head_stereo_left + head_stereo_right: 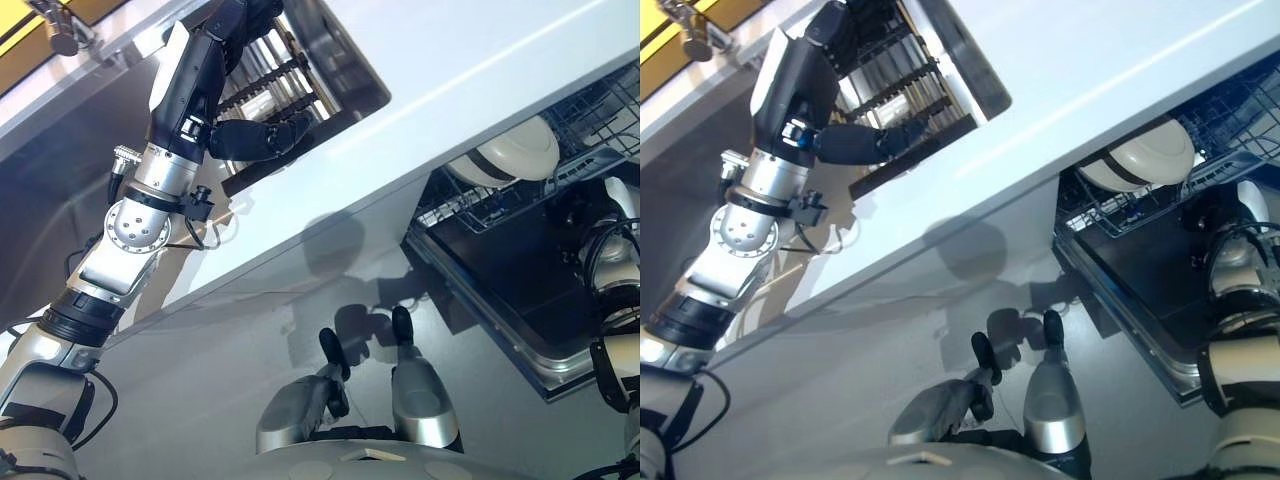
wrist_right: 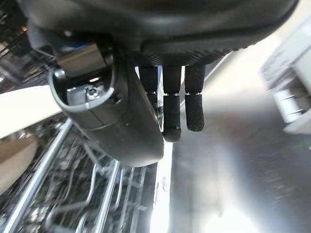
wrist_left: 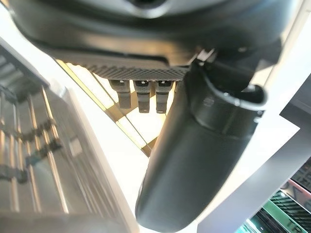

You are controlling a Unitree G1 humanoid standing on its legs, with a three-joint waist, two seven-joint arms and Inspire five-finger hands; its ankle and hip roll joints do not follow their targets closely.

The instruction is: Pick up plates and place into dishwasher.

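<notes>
Left eye view: A white counter (image 1: pixel 480 90) is seen running across the scene. A sink (image 1: pixel 330 60) is set into it, with a metal rack (image 1: pixel 265 75) inside. The left hand (image 1: pixel 255 135) is held over the sink's near edge, its fingers loosely extended and nothing gripped. At the right, under the counter, a dishwasher is open: its dark door (image 1: pixel 510 270) is folded down and its wire basket (image 1: pixel 590 120) is pulled out. Pale plates (image 1: pixel 510 155) are lodged in the basket, leaning on edge.

Right eye view: The same layout is recorded. The left hand (image 1: pixel 875 140) is seen against the rack (image 1: pixel 900 80), fingers straight. The plates (image 1: pixel 1145 155) are seen in the basket (image 1: pixel 1240 110), above the door (image 1: pixel 1150 270). The right arm is seen at the right edge by the door; its hand cannot be made out there.

Left wrist view: The left hand (image 3: pixel 204 145) is shown with thumb forward and fingers (image 3: pixel 143 94) hanging relaxed, empty. The rack (image 3: pixel 34 160) is seen beside it, past the counter's white edge (image 3: pixel 114 160).

Right wrist view: The right hand (image 2: pixel 126 116) is shown with fingers (image 2: pixel 194 107) closed on the basket's front edge. Basket wires (image 2: pixel 73 194) are seen beyond the thumb, and a grey surface (image 2: pixel 243 160) beyond the fingers.
</notes>
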